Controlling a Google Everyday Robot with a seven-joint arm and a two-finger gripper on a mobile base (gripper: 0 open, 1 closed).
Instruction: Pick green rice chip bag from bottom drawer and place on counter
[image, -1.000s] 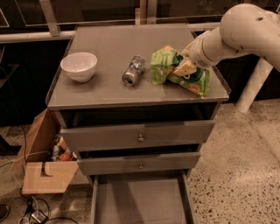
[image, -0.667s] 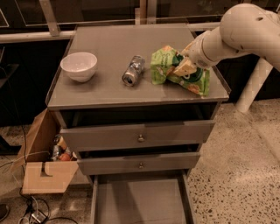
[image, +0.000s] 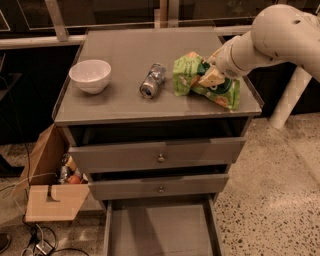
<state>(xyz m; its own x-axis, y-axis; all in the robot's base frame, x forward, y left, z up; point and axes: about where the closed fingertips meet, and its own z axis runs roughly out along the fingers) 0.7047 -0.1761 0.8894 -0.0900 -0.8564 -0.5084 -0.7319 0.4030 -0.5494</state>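
Observation:
The green rice chip bag (image: 189, 75) lies crumpled on the right part of the grey counter (image: 125, 55). My gripper (image: 209, 76) reaches in from the right on the white arm and is opening over the middle of the bag, which rests on the counter top. The bottom drawer (image: 160, 230) is pulled out below the cabinet, and its flat grey floor shows nothing in it.
A white bowl (image: 90, 75) stands at the counter's left and a silver can (image: 152, 80) lies on its side in the middle. Two knobbed drawers (image: 160, 157) sit above the bottom one, the upper slightly out. A cardboard box (image: 50, 195) stands on the floor at left.

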